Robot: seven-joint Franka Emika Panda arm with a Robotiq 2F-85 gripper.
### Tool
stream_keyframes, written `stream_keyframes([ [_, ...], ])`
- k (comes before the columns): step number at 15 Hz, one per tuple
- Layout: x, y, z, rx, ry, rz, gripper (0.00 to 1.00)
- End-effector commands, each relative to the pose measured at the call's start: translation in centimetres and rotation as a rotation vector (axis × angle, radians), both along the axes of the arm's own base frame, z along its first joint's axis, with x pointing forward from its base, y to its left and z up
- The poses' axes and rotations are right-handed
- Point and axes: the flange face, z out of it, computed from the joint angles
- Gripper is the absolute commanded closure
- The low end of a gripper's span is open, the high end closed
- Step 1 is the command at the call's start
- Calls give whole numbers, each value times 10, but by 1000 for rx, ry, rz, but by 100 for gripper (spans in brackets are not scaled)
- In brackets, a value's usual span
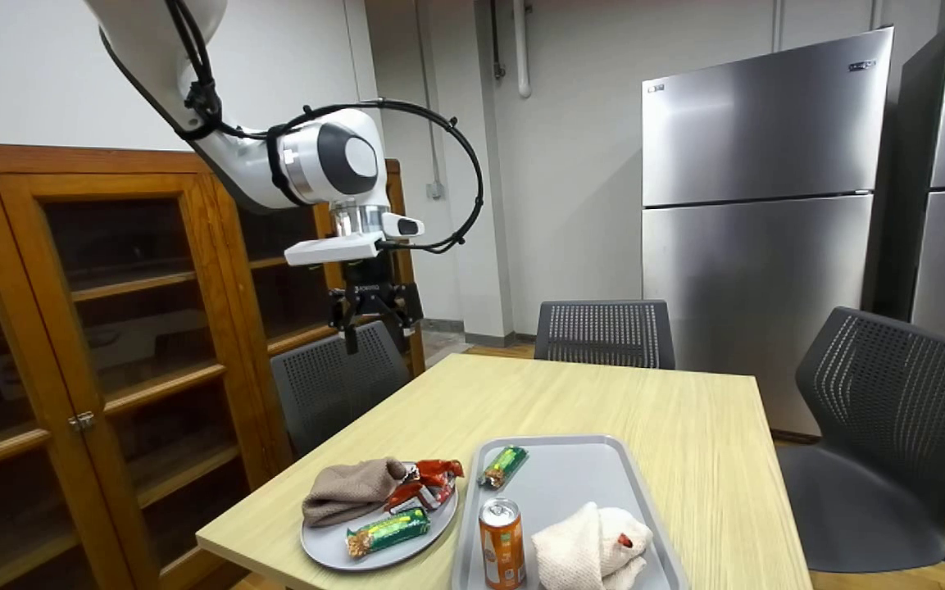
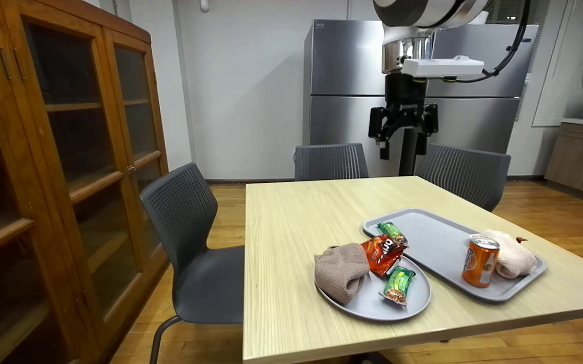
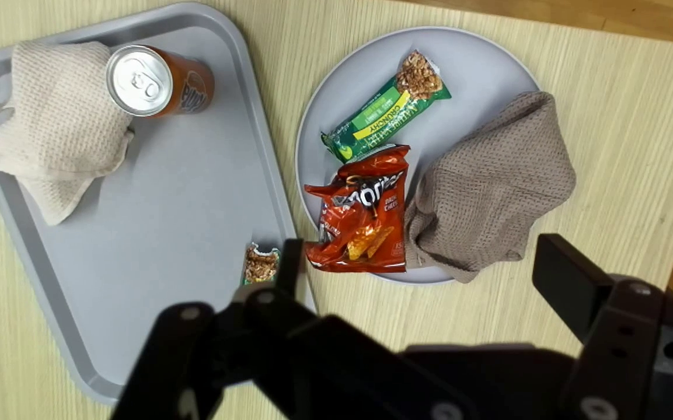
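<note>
Left to right, brown cloth point(image 2: 339, 270) and red chip bag point(image 2: 383, 253) were noted on the plate point(image 2: 364, 304); claw point(image 2: 402, 148) was found spread, well above the desk point(image 2: 306, 212); orange can point(image 2: 479, 264) and pale cloth point(image 2: 512, 259) were borne by the tray point(image 2: 438, 245).

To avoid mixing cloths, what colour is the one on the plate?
Greyish brown; that cloth shows best in the wrist view.
</note>
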Motion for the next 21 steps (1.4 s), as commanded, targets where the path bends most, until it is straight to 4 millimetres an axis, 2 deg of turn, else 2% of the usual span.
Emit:
stream_keyframes([
  [1, 8, 5, -22, -56, -29, -5, 0],
  [12, 31, 10, -104, -48, -109, -107, 0],
  [21, 44, -9, -158, -9, -47, -223, 0],
])
